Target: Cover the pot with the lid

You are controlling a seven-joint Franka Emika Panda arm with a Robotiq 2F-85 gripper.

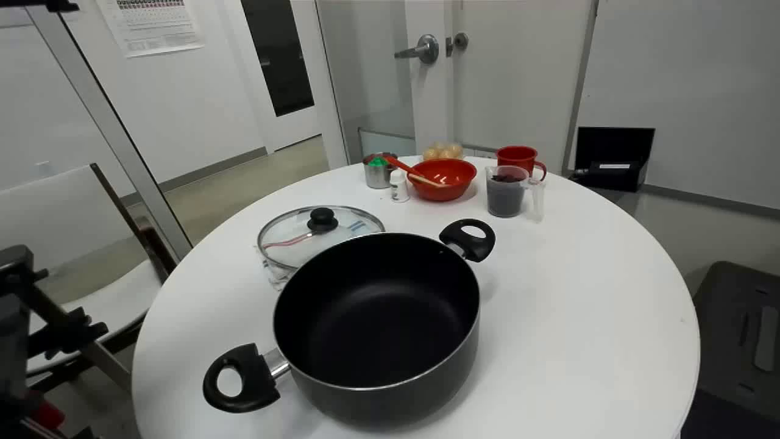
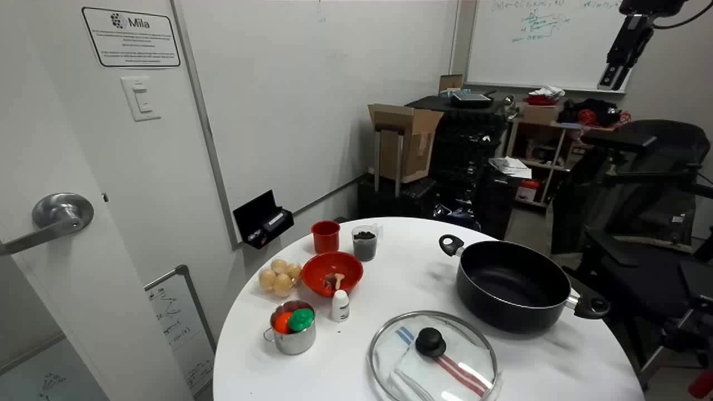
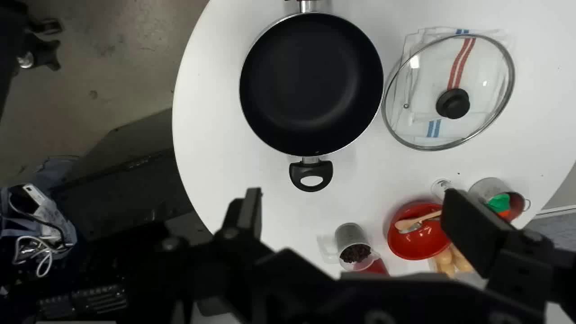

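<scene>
Lid (image 3: 449, 87), round and of clear glass with a metal rim and black centre knob, lies at the upper right of the wrist view, knob up, over a folded white cloth (image 3: 429, 36) striped red and blue. Just beside it, at upper middle, a wide black pot (image 3: 310, 85) with two loop handles stands upright, uncovered. Both are on a round white bench (image 1: 579, 317) that fills much of the lower part of both exterior views. At the lower middle in an exterior view, the bench also carries a shiny red bowl (image 2: 315, 266), a red mug (image 2: 325, 238), a clear measuring jug (image 2: 365, 250) of dark bits, a small white bottle (image 2: 340, 308) and a steel cup (image 2: 298, 344). Black jaws reach in from the bottom of the wrist view, spread wide, with nothing between them.

Beyond the bench, in an exterior view, a large whiteboard (image 2: 328, 83) spans the upper middle; a white sign (image 2: 132, 39) headed "Mila" is above a light switch (image 2: 141, 98) at the upper left. Right of centre stands an open brown cardboard box (image 2: 420, 146).
</scene>
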